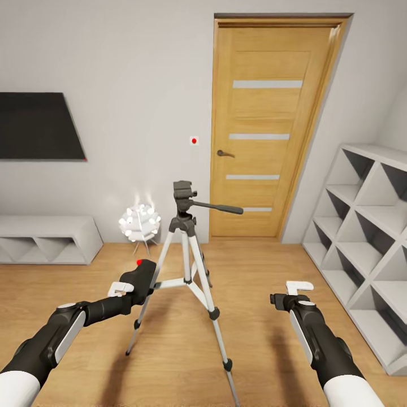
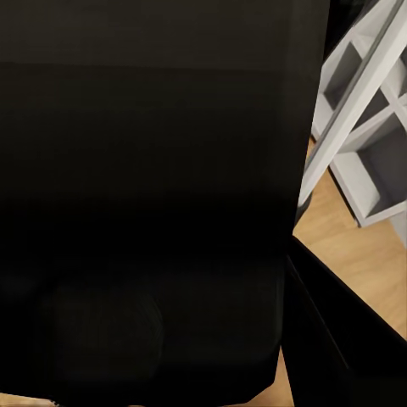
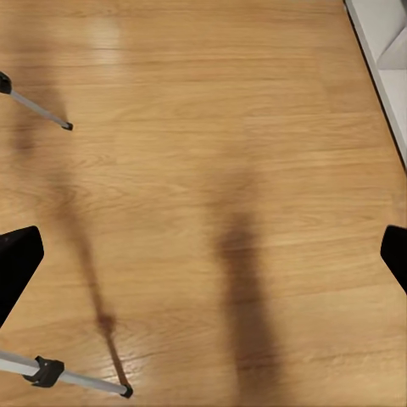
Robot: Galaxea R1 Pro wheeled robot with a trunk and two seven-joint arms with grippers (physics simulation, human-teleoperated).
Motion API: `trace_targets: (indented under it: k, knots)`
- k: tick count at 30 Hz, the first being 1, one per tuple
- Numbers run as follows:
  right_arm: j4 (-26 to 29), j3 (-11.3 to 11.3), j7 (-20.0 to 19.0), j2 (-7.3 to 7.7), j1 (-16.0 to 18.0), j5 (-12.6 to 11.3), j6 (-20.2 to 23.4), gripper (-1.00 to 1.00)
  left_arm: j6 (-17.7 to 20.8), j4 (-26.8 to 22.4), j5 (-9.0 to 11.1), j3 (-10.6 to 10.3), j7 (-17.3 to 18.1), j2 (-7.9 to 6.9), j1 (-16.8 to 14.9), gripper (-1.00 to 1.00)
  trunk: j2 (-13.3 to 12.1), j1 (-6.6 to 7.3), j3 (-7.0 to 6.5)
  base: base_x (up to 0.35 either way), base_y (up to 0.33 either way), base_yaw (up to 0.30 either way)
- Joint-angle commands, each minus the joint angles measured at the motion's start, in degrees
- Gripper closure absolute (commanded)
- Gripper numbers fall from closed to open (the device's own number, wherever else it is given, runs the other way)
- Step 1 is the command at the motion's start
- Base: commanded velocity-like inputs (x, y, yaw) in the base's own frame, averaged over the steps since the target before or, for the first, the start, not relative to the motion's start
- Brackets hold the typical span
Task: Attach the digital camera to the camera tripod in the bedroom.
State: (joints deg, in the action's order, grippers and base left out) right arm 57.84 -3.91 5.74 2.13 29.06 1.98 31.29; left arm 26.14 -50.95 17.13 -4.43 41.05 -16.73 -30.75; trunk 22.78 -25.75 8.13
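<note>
My left gripper (image 1: 137, 282) pinches the digital camera (image 1: 141, 275), a matte-black block with its red dot facing up; in the left wrist view the camera's dark body (image 2: 153, 186) blocks nearly everything in front of the lens. I hold it low on the left, just beside the camera tripod (image 1: 189, 265) and well below its head. The tripod stands on the wood floor (image 1: 254, 316) in the middle of the bedroom, its pan handle pointing right. My right gripper (image 1: 285, 297) hangs on the right, well apart from the tripod, fingers spread with nothing between them; its wrist view looks down on bare planks (image 3: 220, 170) and two tripod feet (image 3: 66, 125). Farther off are the oak door (image 1: 265, 135), the wall TV (image 1: 37, 125), a white spiky lamp (image 1: 139, 221) and, on the right, white cube shelves (image 1: 367, 226).
</note>
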Motion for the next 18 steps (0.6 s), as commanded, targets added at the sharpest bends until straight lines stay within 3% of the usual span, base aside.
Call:
trace_targets:
  k: [1,18]
  knots:
    - [0.1,0.0,0.1,0.02,0.0,0.2,0.3,-1.0,0.4,0.0,0.5,-0.1,0.0,-0.06,-0.1,1.0,0.1,-0.03,0.22,0.0,0.0,0.0]
    - [0.1,0.0,0.1,0.12,0.1,0.2,0.3,-1.0,0.4,0.0,0.5,-0.1,0.0,-0.06,0.0,1.0,0.1,-0.03,1.76,0.0,0.0,0.0]
